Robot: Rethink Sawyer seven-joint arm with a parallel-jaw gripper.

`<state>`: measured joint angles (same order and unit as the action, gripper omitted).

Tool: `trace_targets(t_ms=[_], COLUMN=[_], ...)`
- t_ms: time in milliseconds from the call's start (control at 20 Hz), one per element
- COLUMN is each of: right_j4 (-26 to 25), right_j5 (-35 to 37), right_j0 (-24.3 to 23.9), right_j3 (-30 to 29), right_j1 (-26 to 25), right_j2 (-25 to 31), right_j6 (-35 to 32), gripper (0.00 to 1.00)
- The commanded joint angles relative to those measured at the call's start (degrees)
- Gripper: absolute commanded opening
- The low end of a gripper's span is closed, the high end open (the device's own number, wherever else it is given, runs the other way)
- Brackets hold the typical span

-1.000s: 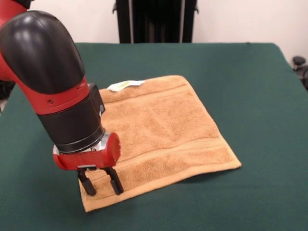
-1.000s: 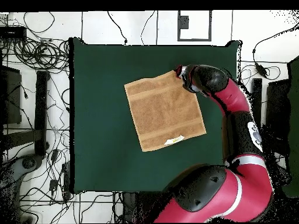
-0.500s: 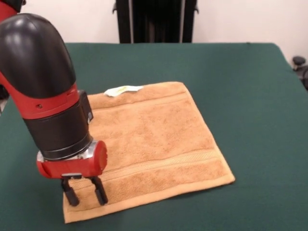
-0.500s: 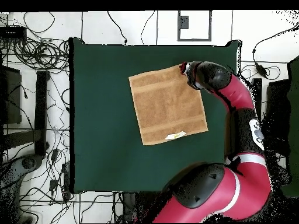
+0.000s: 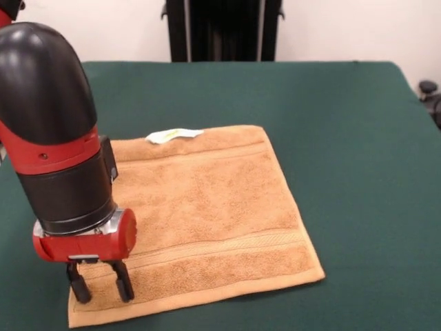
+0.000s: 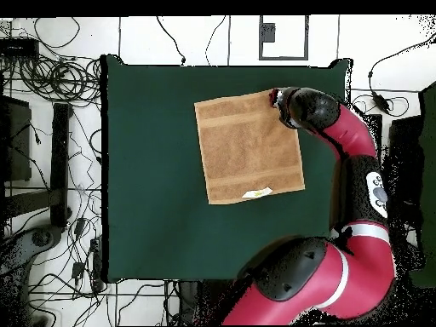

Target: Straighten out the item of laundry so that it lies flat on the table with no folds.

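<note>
The item of laundry (image 5: 207,214), a tan-orange towel with woven bands and a white tag (image 5: 173,135) at its far edge, lies spread flat on the green table (image 5: 344,124). My gripper (image 5: 101,288) stands over the towel's near-left corner, fingers apart and pointing down, their tips on the cloth. In the overhead view the towel (image 6: 249,146) sits right of the table's (image 6: 145,128) middle, its edges nearly square with the table's, and the gripper (image 6: 274,96) is at its upper-right corner. No folds show.
My bulky red and black arm (image 5: 55,138) rises over the towel's left side in the front view. Cables (image 6: 51,77) and equipment lie on the floor around the table.
My gripper has moved left and nearer in the front view, and the towel's corner has gone with it. The towel has turned and now lies squarer with the table.
</note>
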<state>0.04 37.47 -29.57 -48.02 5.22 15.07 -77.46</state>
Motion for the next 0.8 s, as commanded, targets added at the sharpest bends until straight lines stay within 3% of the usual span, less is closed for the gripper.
trace_targets(t_ms=[50, 300, 550, 800], right_j4=[-6.56, -9.76, -9.87, -9.45], right_j5=[1.05, -4.07, -6.85, -7.79], right_j0=[2.34, 4.85, 3.38, 1.42], right_j3=[-11.16, -26.91, -33.40, -36.22], right_j1=[6.11, 17.91, 22.70, 23.88], right_j2=[-3.30, -8.25, -8.10, -6.48], right_j6=[0.40, -7.19, -9.28, -7.88], gripper=[1.00, 1.00, 1.00, 1.00])
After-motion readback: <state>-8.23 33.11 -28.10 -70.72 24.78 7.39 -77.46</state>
